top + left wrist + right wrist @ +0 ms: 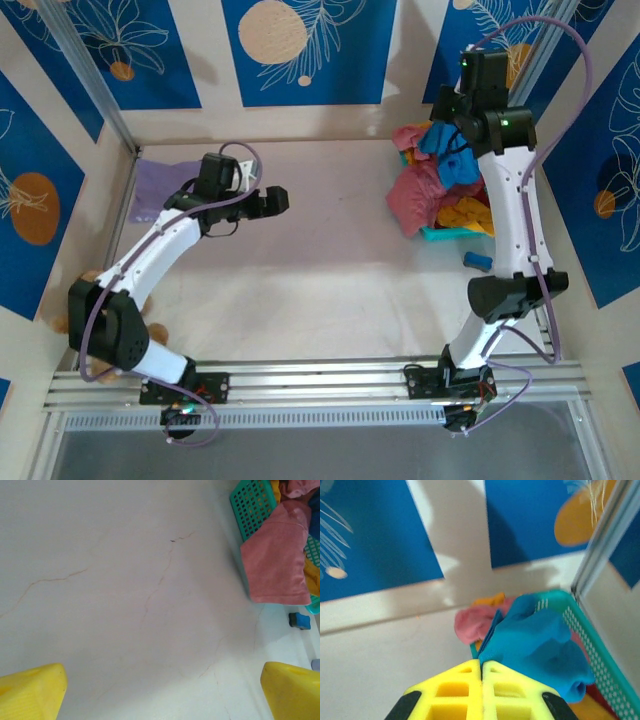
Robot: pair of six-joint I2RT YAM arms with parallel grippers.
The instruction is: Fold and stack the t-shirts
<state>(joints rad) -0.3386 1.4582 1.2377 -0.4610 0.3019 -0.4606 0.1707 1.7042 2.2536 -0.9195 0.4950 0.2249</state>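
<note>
- Pinches blue shirt (535, 645) in shut right claw (481, 666), bunched straight ahead of tips, no clear long axis.
- Drapes soft and crumpled over mesh basket (587, 632), pink shirt (470, 622) behind.
- Holds left claw (162, 692) wide open above smooth table (125, 580), farther off.
- Finds lavender shirt (160, 188) flat, upper left of top view.

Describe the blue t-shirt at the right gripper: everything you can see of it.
The blue t-shirt is soft, plain teal-blue cloth, crumpled into loose folds. The right gripper is shut on one edge of it. The rest bunches over the turquoise mesh basket, beside a pink shirt and an orange shirt.
</note>
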